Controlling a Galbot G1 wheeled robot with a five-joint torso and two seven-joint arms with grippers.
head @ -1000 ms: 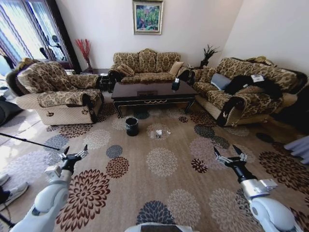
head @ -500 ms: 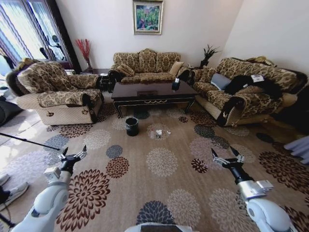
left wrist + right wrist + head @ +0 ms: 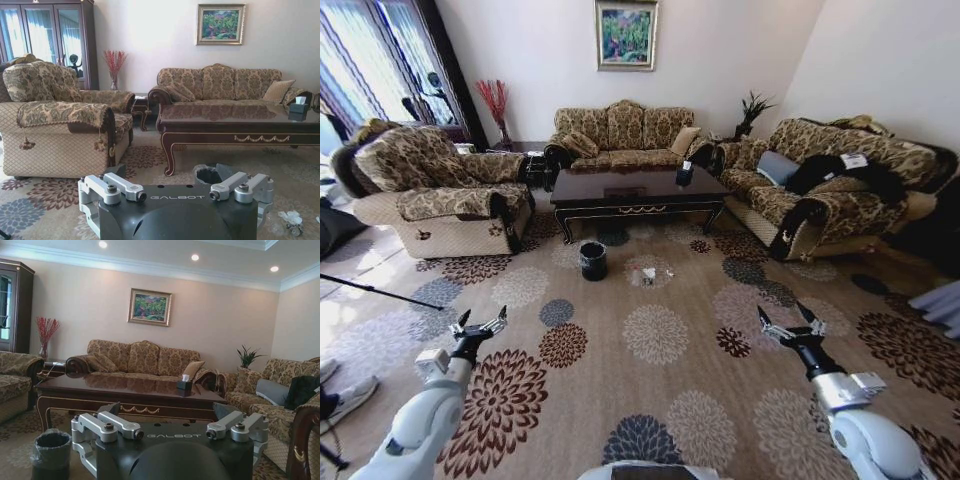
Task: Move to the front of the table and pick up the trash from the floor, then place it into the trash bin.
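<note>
While the trash (image 3: 647, 274) lies on the carpet just beside the bin (image 3: 592, 260) before the table (image 3: 638, 189), left gripper (image 3: 480, 327) and right gripper (image 3: 790, 322) hover well short, spread wide, empty.

Counted: one table (image 3: 638, 189), one trash bin (image 3: 592, 260), one trash (image 3: 648, 275) cluster, two sofas (image 3: 623, 135), one armchair (image 3: 432, 190), one painting (image 3: 626, 35), two grippers (image 3: 480, 326).

Left gripper (image 3: 480, 325) shifted slightly right and lower; right gripper (image 3: 786, 321) lower, nearer robot; fingers spread as before.
</note>
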